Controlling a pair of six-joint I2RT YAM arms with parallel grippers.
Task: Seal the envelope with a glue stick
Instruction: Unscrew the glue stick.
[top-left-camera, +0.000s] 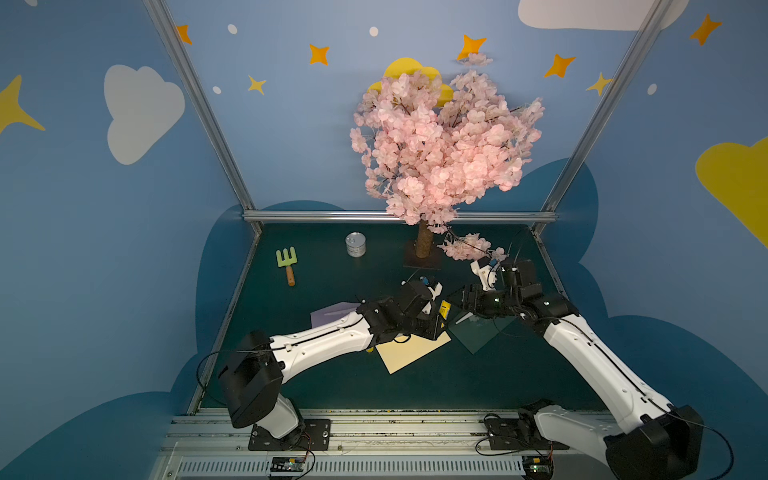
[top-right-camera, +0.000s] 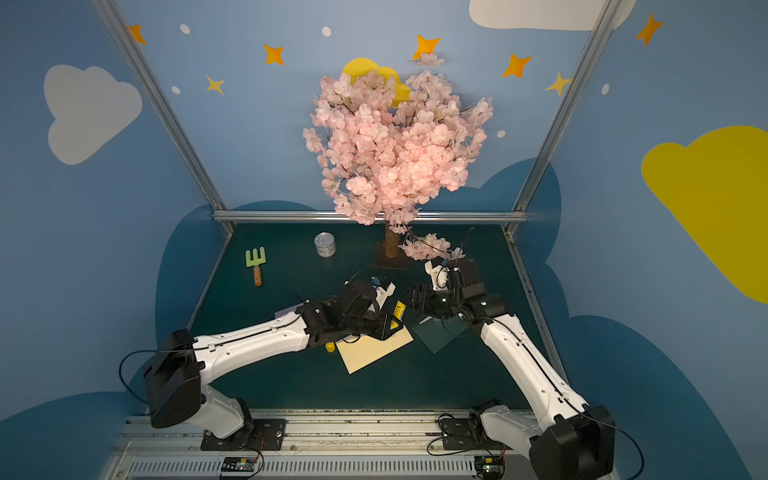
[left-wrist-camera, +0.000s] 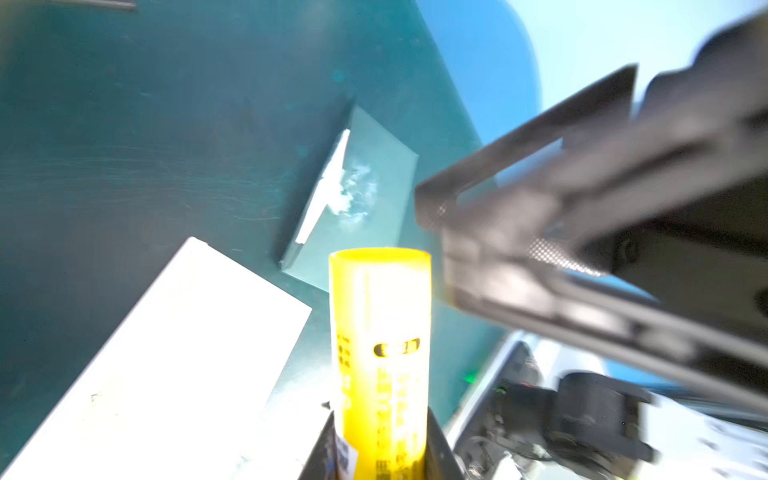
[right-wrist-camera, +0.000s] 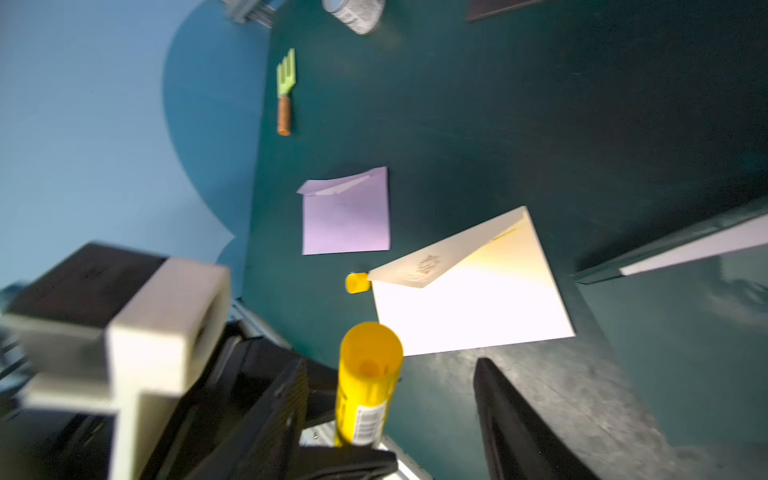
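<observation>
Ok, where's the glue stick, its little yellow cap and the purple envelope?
glue stick (right-wrist-camera: 363, 399): right wrist view, on its yellow tube.
yellow cap (right-wrist-camera: 357, 283): right wrist view, on its side.
purple envelope (right-wrist-camera: 345, 220): right wrist view, middle of its face.

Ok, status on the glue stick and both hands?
Left hand shut on glue stick, uncapped. Right hand open, jaws either side of its tip. Cap on table beside cream envelope, flap up. Only the right hand crowds the stick.

The left arm (top-left-camera: 320, 340) and right arm (top-left-camera: 590, 357) have white shells with dark screw holes, black joint housings and thin black cables; left claw (left-wrist-camera: 378, 453) and right claw (right-wrist-camera: 388, 370) are black.
</observation>
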